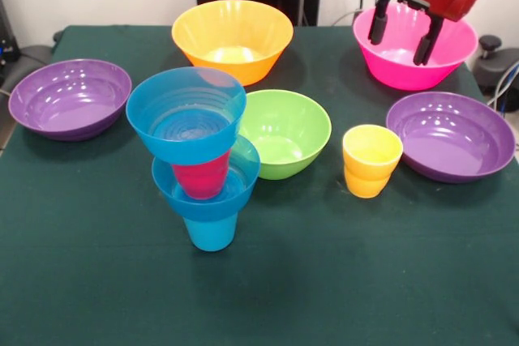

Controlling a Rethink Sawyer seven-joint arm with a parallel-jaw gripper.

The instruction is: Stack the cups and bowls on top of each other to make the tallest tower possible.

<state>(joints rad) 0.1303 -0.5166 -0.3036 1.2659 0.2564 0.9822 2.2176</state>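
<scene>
Currently tower [203,160] left of worktop's middle: blue cup, blue bowl, red cup, blue bowl. Gripper [403,38] jaws open, empty, over pink bowl [442,66] at far corner; likely next: grasp its rim.

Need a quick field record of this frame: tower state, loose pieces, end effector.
tower: blue cup at the base, then blue bowl, red cup, tilted blue bowl on top
loose cup: yellow cup, upright, right of green bowl
loose bowls: green bowl; orange bowl; pink bowl; purple bowls, left and right
end effector: open, empty, over the pink bowl
surface: green table cloth
</scene>
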